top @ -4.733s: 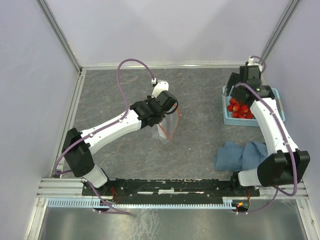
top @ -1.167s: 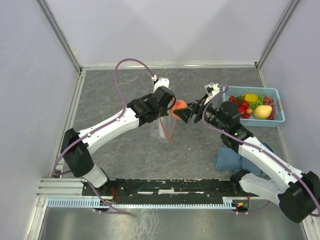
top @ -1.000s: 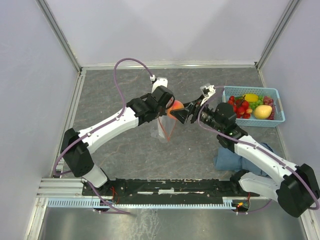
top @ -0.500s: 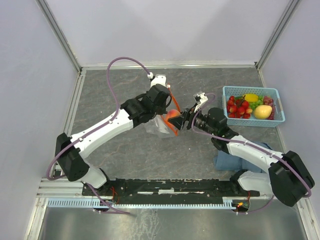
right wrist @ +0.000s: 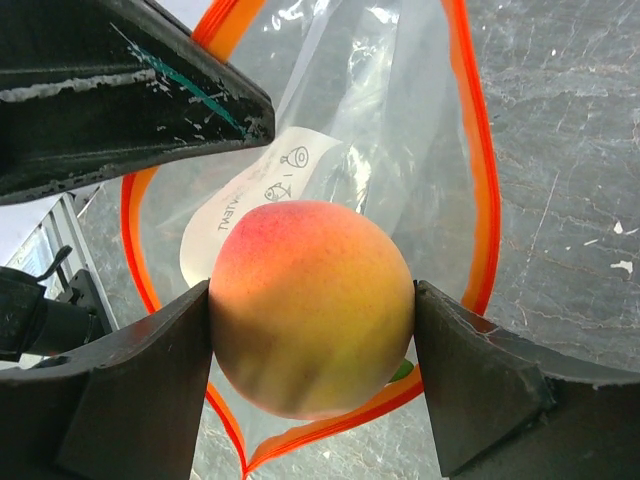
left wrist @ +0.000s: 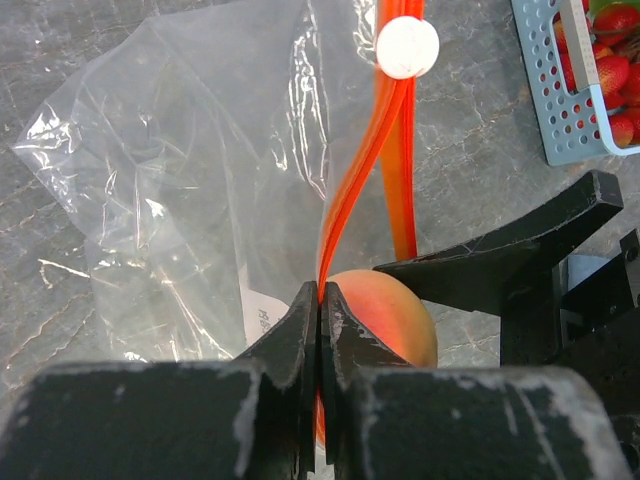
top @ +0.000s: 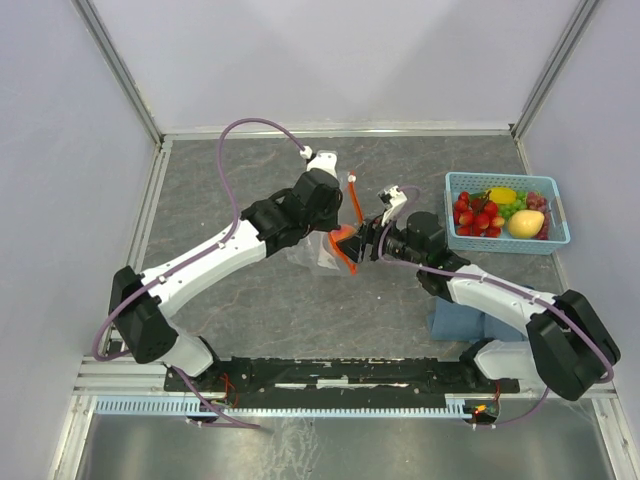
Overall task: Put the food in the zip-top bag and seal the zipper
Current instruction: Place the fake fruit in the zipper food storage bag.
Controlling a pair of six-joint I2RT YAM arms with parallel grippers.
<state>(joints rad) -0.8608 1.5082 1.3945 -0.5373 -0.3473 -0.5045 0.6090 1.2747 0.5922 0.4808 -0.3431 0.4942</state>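
1. Our left gripper (left wrist: 319, 300) has its jaws pressed together, pinching one side of the zipper (left wrist: 401, 200), the orange strip at the bag's mouth.
2. That grip holds the bag (left wrist: 180, 180) up off the table (top: 220, 190) near the middle, with its clear, crinkled body hanging away to the left in the left wrist view.
3. A white bead (left wrist: 407, 46) sits on the strip at the far end of the mouth.
4. Our right gripper (right wrist: 313, 340) is clamped on the peach (right wrist: 310, 290), one finger on each side of it.
5. The peach is at the open mouth of the bag. In the right wrist view the orange strip loops all around it, and the white label (right wrist: 250, 200) shows behind it.
6. We cannot tell how far past the rim the peach has gone.
7. In the left wrist view the peach is just beside our left fingers, on the right side of the pinched strip.
8. The blue basket (top: 500, 244) stands at the right edge of the table, well apart from the bag.
9. It holds strawberries (top: 478, 215), a lemon (top: 502, 196), a mango (top: 526, 222) and grapes (top: 537, 200).
10. A blue cloth (top: 455, 320) lies under our right arm, near its base.
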